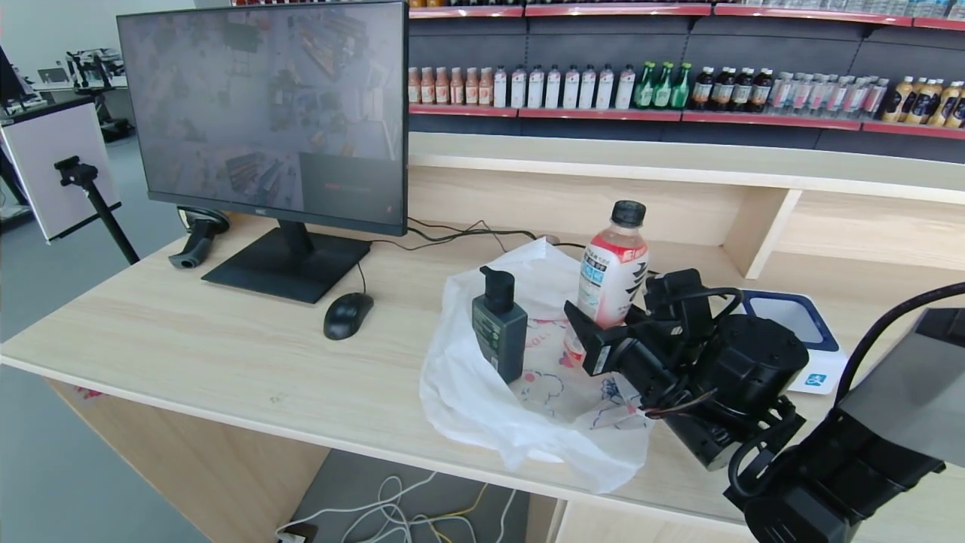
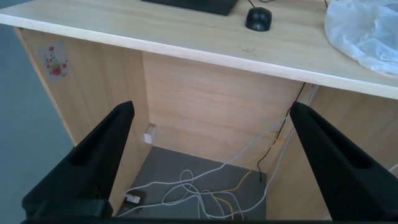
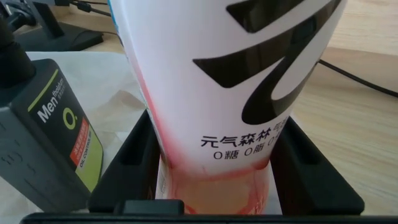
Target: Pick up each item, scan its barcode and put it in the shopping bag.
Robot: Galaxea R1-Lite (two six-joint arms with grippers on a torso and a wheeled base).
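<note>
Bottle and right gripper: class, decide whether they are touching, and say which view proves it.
Touching. In the right wrist view the fingers of the right gripper press against both sides of the bottle near its base, no gap.

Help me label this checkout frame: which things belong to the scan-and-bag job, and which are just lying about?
Job: drink bottle in the right gripper, dark grey bottle, white shopping bag, handheld scanner.
Lying about: monitor, mouse, blue-edged pad, shelved drinks behind.
</note>
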